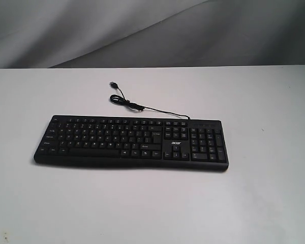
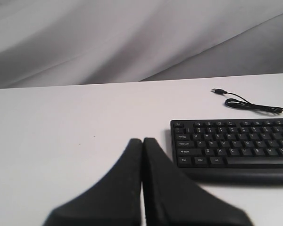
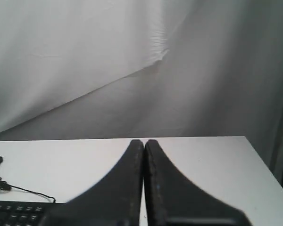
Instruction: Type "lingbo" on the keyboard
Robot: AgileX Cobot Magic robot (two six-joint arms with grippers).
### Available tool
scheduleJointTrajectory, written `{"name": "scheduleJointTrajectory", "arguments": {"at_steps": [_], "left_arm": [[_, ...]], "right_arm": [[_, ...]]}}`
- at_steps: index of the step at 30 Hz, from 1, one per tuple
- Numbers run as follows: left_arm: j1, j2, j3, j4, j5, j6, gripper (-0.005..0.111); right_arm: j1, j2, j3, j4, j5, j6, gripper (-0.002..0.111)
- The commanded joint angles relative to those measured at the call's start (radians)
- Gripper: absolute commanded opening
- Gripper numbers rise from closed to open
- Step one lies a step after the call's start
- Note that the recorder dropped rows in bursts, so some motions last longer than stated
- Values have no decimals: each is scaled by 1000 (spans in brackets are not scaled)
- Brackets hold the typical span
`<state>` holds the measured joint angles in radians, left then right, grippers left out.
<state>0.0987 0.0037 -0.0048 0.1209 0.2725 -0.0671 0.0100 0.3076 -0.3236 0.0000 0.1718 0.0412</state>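
The long black keyboard (image 1: pixel 132 142) with white legends and an "acer" logo lies flat mid-table in the exterior view, its thin USB cable (image 1: pixel 123 101) coiled behind it, unplugged. No arm shows in that view. In the left wrist view my left gripper (image 2: pixel 142 140) is shut, empty, over bare table beside the keyboard's (image 2: pixel 236 146) Ctrl-and-Shift end. In the right wrist view my right gripper (image 3: pixel 144 141) is also shut and empty, over bare table; only a corner of the keyboard (image 3: pixel 14 214) and the cable (image 3: pixel 9 187) show beside it.
The white table (image 1: pixel 264 203) spreads wide on every side of the keyboard. A grey draped cloth (image 1: pixel 152 30) hangs behind the far edge. The table's side edge (image 3: pixel 262 165) runs well to the right of my right gripper.
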Motion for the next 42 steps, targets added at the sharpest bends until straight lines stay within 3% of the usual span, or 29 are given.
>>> {"name": "scheduleJointTrajectory", "arguments": {"at_steps": [1,10,19,42], "left_arm": [[1,-4,5,-4,-7,-2,1],[1,-4,5,-4,-7,-2,1],[1,-4,5,-4,-7,-2,1],[1,-4,5,-4,-7,-2,1]], "right_arm": [[-61,-111,112,-14,-37,-11,0],[-70,-282,324,-7,-33,-9,0],[-70,-308,324,-14,163,-11,0],[-70,-308,324,-14,166,-9,0]]}}
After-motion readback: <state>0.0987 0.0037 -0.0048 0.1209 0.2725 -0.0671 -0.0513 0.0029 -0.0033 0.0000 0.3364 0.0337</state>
